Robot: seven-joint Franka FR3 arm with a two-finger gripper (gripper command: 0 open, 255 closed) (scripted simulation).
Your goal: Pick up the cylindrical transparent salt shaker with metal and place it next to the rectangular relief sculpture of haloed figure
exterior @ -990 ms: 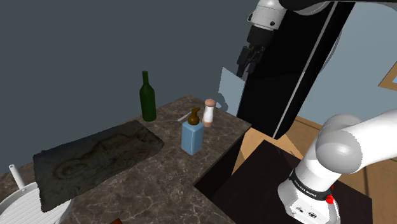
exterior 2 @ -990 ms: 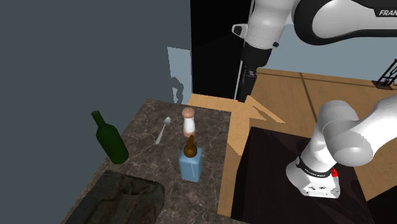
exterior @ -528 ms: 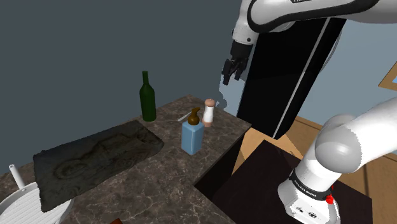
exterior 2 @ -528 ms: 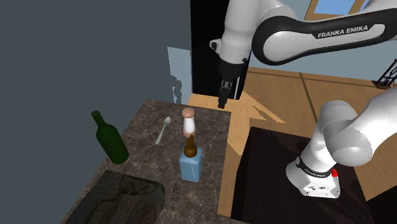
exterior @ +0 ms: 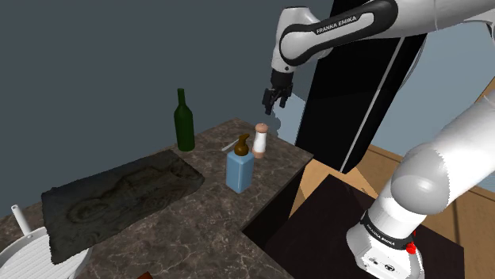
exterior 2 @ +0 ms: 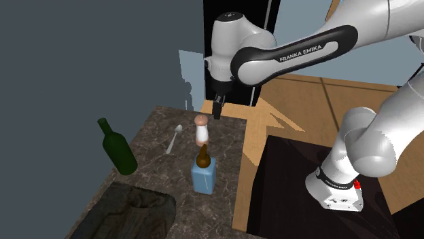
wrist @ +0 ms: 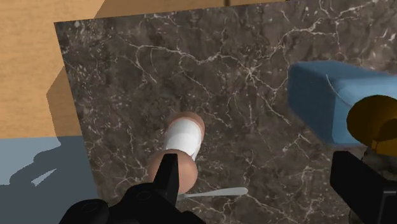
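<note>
White, tan-capped cylindrical salt shaker [exterior: 260,140] stands at seven o'clock, shoulder view, from your spread-open black gripper [exterior: 274,104]; centre above it, then descend clear of the blue rectangular bottle [exterior: 239,171].

A flat, dark blue-grey wall [exterior: 95,63] occupied the upper left of the shoulder view. The bench [exterior: 198,230] had a dark brown marble top with white veining and ran from lower left toward centre. A light wooden floor [exterior 2: 326,108] lay at centre right of the second exterior view. A tall black area [exterior: 349,111] stood at upper centre right. A pale blue wall section [exterior 2: 190,75] adjoined it. A tan-framed blue pane [exterior: 485,99] sat at the right edge. Lighting was uneven, with sharp shadows.
</note>
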